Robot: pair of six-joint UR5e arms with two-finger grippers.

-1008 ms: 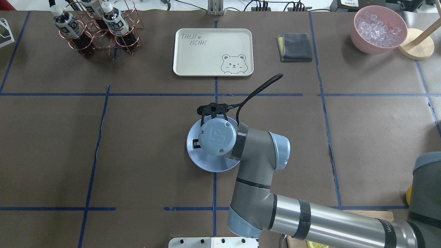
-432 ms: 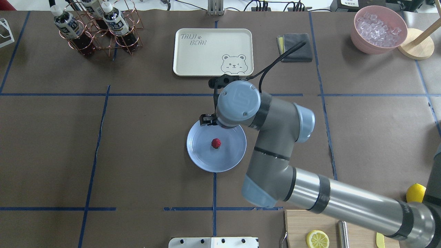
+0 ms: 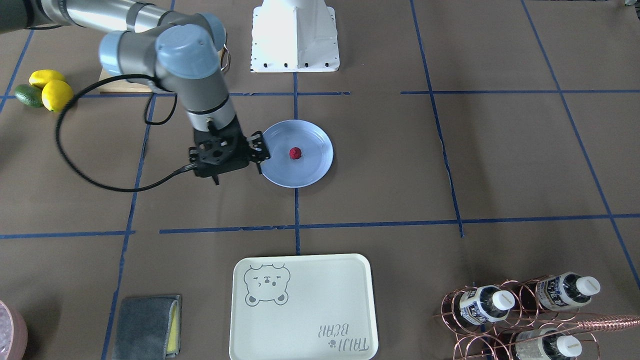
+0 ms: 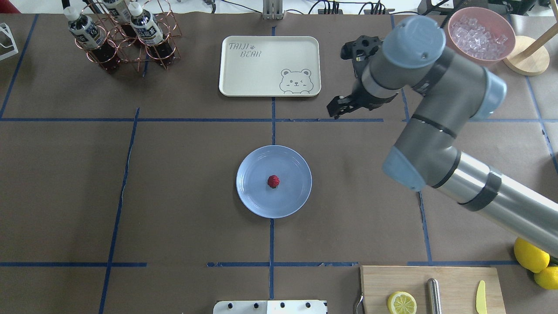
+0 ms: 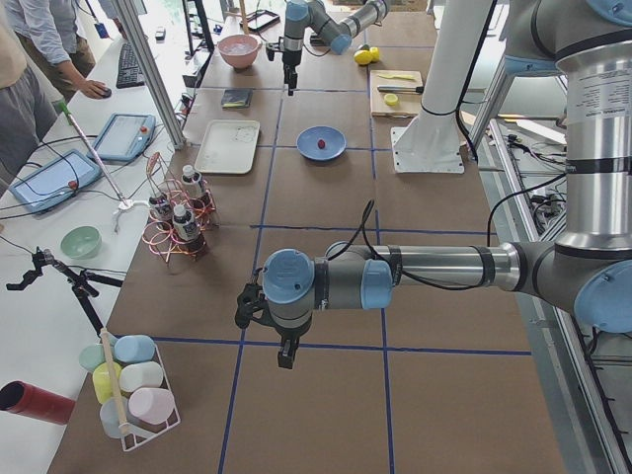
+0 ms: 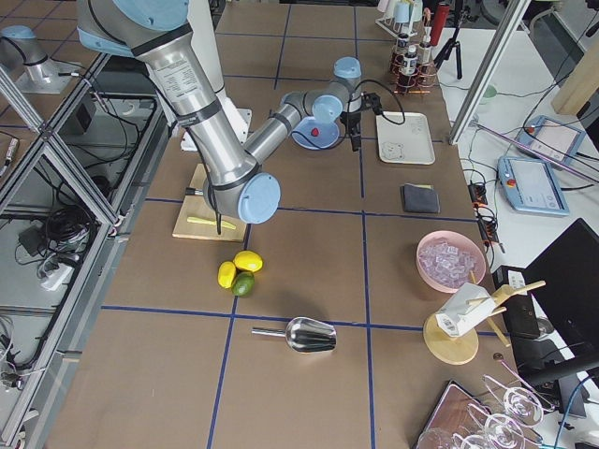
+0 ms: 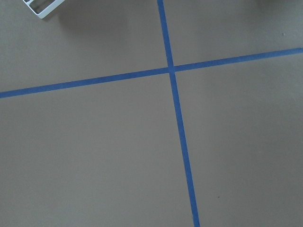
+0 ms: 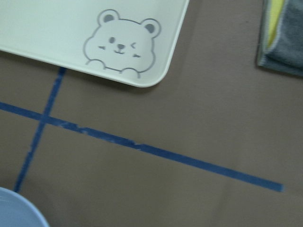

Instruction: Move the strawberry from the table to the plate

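Leave the strawberry (image 4: 273,181) alone, settled near the middle of the plate (image 4: 253,192) on the surface (image 4: 183,174); placing looks done. Carry the right hand (image 4: 338,108) clear without sweeping low over the rim. From overhead: raised, well apart from the plate, near the tray (image 4: 261,74) corner, fingers released and empty, forearm reaching in from the right. The left hand (image 5: 286,348) is empty; cannot tell whether it is open or closed.

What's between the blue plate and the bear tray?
Overhead view: only bare brown paper-covered table with a blue tape line, between round light-blue plate and cream bear-printed tray.
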